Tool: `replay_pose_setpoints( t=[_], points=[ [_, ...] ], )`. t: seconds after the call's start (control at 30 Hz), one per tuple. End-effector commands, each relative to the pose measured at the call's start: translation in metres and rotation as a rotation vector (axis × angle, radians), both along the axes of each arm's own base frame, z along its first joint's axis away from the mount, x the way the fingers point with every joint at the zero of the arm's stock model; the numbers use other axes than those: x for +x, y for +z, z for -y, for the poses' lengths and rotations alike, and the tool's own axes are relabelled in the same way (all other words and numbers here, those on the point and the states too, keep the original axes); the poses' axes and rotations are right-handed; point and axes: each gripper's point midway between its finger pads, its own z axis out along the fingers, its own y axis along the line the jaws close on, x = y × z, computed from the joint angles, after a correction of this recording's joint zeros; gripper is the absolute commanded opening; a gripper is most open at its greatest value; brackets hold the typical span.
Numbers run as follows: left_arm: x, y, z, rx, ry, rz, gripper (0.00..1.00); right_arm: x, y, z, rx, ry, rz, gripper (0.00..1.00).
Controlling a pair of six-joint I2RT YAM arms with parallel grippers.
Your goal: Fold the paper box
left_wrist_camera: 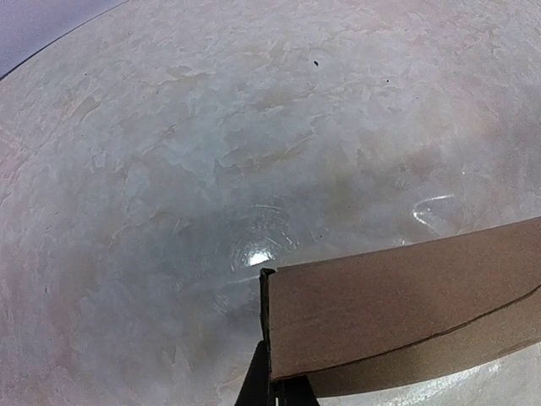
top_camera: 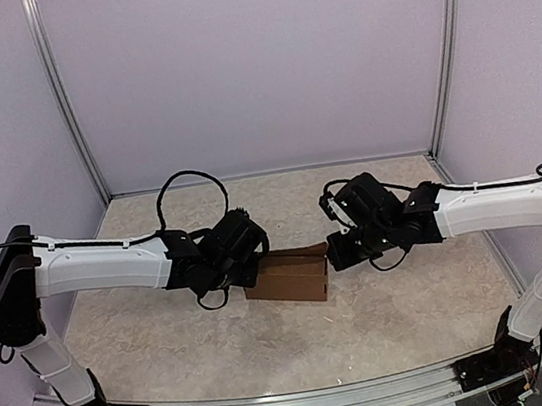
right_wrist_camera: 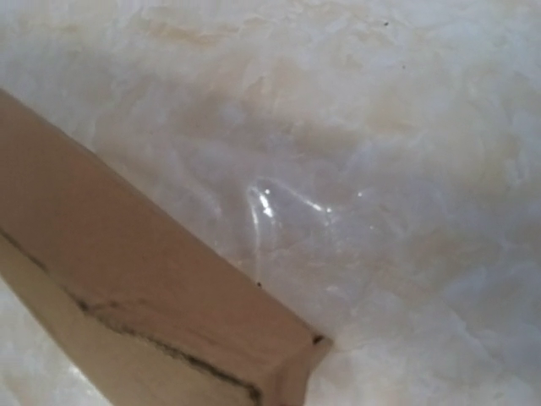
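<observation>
Where the tabletop (top_camera: 156, 320) ends, top view: a pale side wall (top_camera: 1, 150) on the left, the back wall (top_camera: 252, 64) behind, and a matching wall on the right. A metal post (top_camera: 65, 101) stands in the left back corner and a second one in the right. A metal rail (top_camera: 299, 401) runs along the near edge. Bare marbled surface lies open all round the centre. Both arms reach inward over it and meet in the middle.

Left side: the left gripper (top_camera: 251, 264) sits at the left end of the paper box (top_camera: 287, 279). Its jaws are pressed together. In the left wrist view one dark finger (left_wrist_camera: 256, 382) rises from the bottom edge and meets the box's near corner. Whether any cardboard is nipped between the jaws, cannot tell.

Centre: the paper box rests on the tabletop midway between the two grippers. It is plain brown and folded up into a low carton. Its long axis runs roughly left to right across the tabletop, one end toward each gripper. Both wrist views show a dark seam running lengthwise along one face.

Right side: the right gripper (top_camera: 333, 255) is at the right end of the box, touching it or just beside it. Its jaws are pressed together. The right wrist view gives only a box corner and tabletop beyond, so whether it holds cardboard, cannot tell.
</observation>
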Motion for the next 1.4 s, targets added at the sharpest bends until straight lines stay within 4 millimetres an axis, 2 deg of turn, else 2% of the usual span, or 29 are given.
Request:
replay_pose_setpoints(
  t=[0.0,0.43,0.7,1.1,1.37],
  points=[
    [-0.005,-0.002,0.014,0.007,-0.032,0.003,0.0,-0.002,0.005,-0.016,0.113,-0.02,-0.083,0.0],
    [-0.007,-0.003,0.016,0.011,-0.026,0.013,0.0,0.0,-0.003,-0.02,0.245,-0.101,-0.186,0.0],
    [-0.009,-0.002,0.02,-0.007,-0.029,0.007,0.0,0.004,-0.008,-0.013,0.288,-0.187,-0.183,0.0],
    [-0.009,-0.002,0.021,-0.015,-0.024,0.001,0.0,0.01,-0.007,-0.004,0.303,-0.269,-0.146,0.0],
    [-0.009,-0.001,0.021,-0.014,-0.025,0.001,0.0,0.005,-0.018,-0.003,0.249,-0.276,-0.123,0.0]
  ],
)
